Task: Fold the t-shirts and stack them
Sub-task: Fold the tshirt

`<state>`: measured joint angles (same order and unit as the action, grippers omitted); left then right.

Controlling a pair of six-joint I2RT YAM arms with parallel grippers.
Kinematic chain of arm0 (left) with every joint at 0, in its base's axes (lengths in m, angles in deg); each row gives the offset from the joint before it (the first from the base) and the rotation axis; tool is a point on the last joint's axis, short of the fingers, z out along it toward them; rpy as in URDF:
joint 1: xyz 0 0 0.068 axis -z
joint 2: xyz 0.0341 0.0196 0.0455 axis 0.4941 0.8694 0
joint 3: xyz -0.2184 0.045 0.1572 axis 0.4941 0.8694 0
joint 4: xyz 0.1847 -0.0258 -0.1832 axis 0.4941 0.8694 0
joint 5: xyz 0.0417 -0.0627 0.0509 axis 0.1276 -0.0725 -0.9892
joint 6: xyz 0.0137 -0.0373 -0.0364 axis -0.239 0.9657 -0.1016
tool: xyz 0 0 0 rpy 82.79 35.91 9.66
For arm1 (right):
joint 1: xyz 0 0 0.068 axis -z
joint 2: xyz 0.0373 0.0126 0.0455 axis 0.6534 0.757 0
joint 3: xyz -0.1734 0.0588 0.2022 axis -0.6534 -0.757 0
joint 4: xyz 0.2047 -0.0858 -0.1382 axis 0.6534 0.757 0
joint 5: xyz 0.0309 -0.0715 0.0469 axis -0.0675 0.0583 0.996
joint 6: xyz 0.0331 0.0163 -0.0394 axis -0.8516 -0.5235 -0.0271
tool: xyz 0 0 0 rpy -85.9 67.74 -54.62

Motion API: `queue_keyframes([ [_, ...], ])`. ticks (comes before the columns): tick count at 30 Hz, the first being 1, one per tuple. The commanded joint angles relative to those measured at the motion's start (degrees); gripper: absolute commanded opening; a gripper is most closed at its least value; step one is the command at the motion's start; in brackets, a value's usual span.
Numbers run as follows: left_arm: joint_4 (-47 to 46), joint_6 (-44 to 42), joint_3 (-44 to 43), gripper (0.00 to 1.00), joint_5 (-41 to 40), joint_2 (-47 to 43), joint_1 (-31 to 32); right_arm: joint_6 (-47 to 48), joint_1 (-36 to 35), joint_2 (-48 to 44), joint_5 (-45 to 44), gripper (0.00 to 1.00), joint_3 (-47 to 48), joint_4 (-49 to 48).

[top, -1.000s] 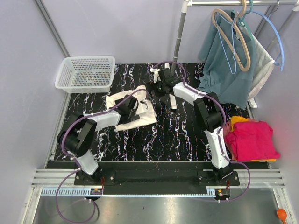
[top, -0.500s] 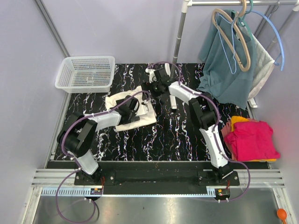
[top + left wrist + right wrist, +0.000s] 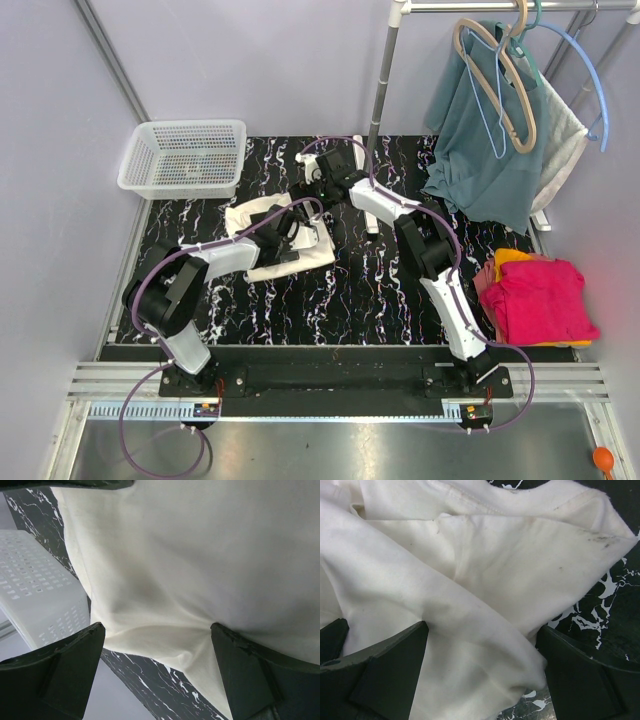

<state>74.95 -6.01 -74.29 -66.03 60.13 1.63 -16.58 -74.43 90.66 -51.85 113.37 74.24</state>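
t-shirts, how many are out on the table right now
3. A cream t-shirt lies rumpled left of centre. A pink t-shirt sits folded at the right edge, on top of an orange t-shirt. More could be hidden inside that pile.

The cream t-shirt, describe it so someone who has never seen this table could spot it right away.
On the black marbled table, look left of centre, nearer than and to the right of the white mesh basket. The cream t-shirt lies rumpled there. It is the only pale garment on the table; the pink tee and the orange tee are piled at the right edge.
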Motion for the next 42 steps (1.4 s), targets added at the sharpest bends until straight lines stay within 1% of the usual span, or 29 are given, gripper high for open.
queue_keyframes([
  [1, 6.4, 0.3, 1.3, 0.95, 3.3, -0.4, 0.2, 0.7, -0.3, 1.5, 2.5, 1.0, 0.7, 0.5],
  [10, 7.3, -0.3, 0.3, 0.95, 3.9, -1.1, 0.2, -0.1, -1.5, 1.7, 5.6, 0.98, 0.0, 0.5],
  [18, 7.4, -0.6, 0.3, 0.95, 3.9, -1.5, 0.2, -0.2, -2.5, 2.2, 6.8, 0.91, 0.8, 1.2],
  [19, 7.4, -0.7, 0.3, 0.95, 3.7, -1.6, 0.3, -0.2, -2.6, 2.5, 7.2, 0.87, 0.8, 1.4],
  [22, 7.4, -0.8, 0.4, 0.95, 3.7, -1.5, 0.2, -0.3, -2.8, 2.7, 7.7, 0.8, 0.9, 1.6],
  [24, 7.3, -0.7, 0.5, 0.95, 3.7, -1.5, 0.2, -0.4, -2.8, 2.8, 7.8, 0.71, 0.8, 1.9],
  [25, 7.3, -0.8, 0.5, 0.95, 3.7, -1.5, 0.2, -0.4, -2.8, 2.8, 7.8, 0.68, 0.7, 1.9],
  [26, 7.3, -0.8, 0.4, 0.95, 3.7, -1.5, 0.2, -0.3, -2.8, 2.8, 7.9, 0.61, 0.7, 1.9],
  [29, 7.1, -0.6, 0.4, 0.95, 3.8, -1.5, 0.2, -0.3, -2.8, 2.6, 8.1, 0.5, 0.6, 2.2],
  [30, 7.0, -0.6, 0.4, 0.95, 3.8, -1.4, 0.2, -0.3, -2.7, 2.4, 8.1, 0.41, 0.6, 2.5],
  [32, 6.9, -0.5, 0.4, 0.95, 3.8, -1.3, 0.2, -0.2, -2.8, 2.3, 8.0, 0.29, 0.6, 2.7],
  [33, 6.9, -0.5, 0.5, 0.95, 3.7, -1.6, 0.2, -0.3, -2.8, 2.1, 7.9, 0.16, 0.5, 3.1],
  [36, 7.0, 0.0, 0.3, 0.95, 3.9, -2.7, 0.2, -0.1, -2.8, 1.5, 7.3, 0.0, 0.3, 3.7],
  [38, 7.0, 0.4, 0.1, 0.95, 3.9, -3.7, 0.2, 0.1, -2.8, 0.3, 7.1, 0.0, -0.6, 3.8],
  [42, 8.2, 2.0, -2.7, 0.95, 3.9, -8.3, 0.0, 1.4, -2.8, -2.8, 5.1, 0.0, -2.6, 4.7],
])
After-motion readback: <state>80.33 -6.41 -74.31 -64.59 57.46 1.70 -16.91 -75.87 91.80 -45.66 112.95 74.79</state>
